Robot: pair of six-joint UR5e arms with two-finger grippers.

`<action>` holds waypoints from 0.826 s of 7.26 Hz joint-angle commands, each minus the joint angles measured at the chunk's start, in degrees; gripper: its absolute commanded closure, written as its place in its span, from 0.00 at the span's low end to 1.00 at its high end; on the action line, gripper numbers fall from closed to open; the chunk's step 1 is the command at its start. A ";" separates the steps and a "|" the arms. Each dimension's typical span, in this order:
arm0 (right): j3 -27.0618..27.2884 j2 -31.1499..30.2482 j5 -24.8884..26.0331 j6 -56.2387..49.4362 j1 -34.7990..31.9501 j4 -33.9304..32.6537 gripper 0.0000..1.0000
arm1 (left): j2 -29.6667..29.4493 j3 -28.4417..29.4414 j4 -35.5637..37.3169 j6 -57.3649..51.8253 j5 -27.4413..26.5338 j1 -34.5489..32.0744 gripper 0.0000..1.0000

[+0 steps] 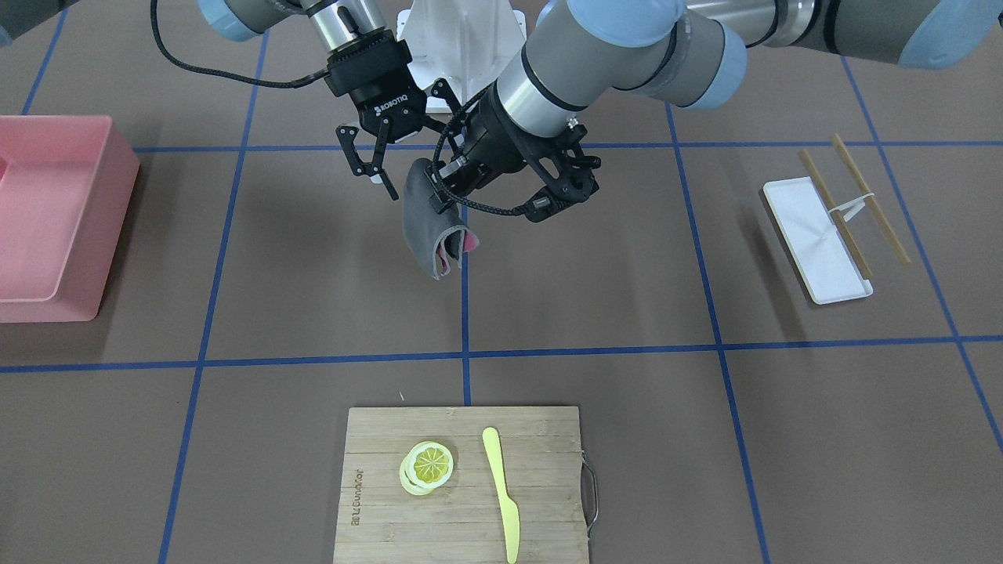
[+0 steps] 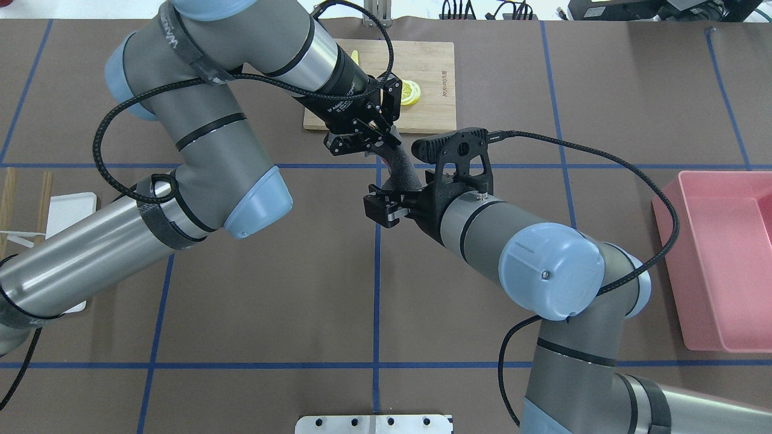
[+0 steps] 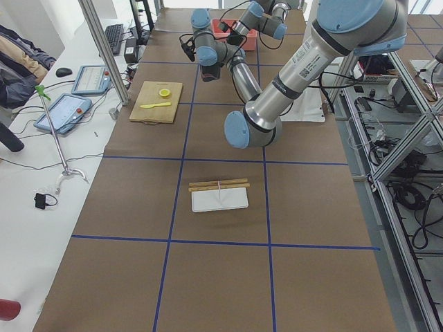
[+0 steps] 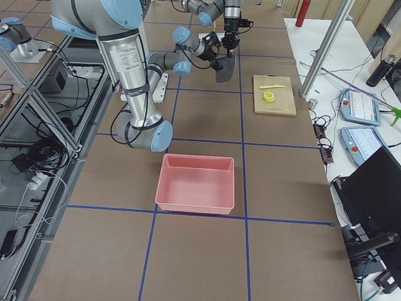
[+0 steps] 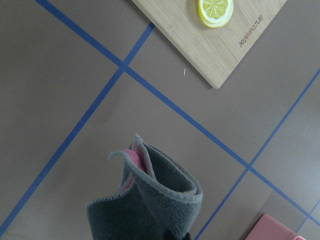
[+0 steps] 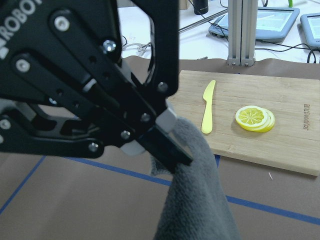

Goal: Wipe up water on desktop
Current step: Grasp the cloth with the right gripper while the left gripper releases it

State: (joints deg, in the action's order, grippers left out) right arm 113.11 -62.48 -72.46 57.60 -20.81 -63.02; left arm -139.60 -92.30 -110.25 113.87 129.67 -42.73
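A grey cloth (image 1: 427,227) with a pink inner side hangs folded above the brown desktop (image 1: 595,282), over the centre blue tape line. My left gripper (image 1: 439,188) is shut on the cloth's top edge. The cloth fills the bottom of the left wrist view (image 5: 150,200). In the right wrist view one of the left gripper's fingers (image 6: 167,142) pinches the cloth (image 6: 197,200). My right gripper (image 1: 378,184) is open and empty, right beside the cloth's top. I see no water on the desktop.
A bamboo cutting board (image 1: 541,439) at the operators' edge carries lemon slices (image 1: 428,466) and a yellow knife (image 1: 501,493). A pink bin (image 1: 55,219) stands on my right side. A white tray (image 1: 815,235) with chopsticks (image 1: 854,200) lies on my left side.
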 commanded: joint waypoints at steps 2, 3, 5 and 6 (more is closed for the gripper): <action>-1.31 -0.54 1.18 0.40 2.27 5.10 1.00 | 0.47 -1.04 0.04 0.38 -0.03 0.63 1.00; -1.05 -0.63 1.18 0.49 2.36 5.10 1.00 | 0.64 -1.13 0.04 0.38 -0.03 0.63 0.94; -0.26 -0.72 1.18 0.84 2.36 5.10 1.00 | 2.04 -1.74 -0.05 0.03 -0.03 0.63 0.42; 0.96 -2.11 1.27 0.93 2.36 5.01 1.00 | 3.01 -3.48 -0.05 -0.40 -0.03 0.28 0.08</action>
State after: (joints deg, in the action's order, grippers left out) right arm 112.87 -63.47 -71.26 58.40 -18.48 -57.95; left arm -137.69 -94.30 -110.27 113.90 129.64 -42.18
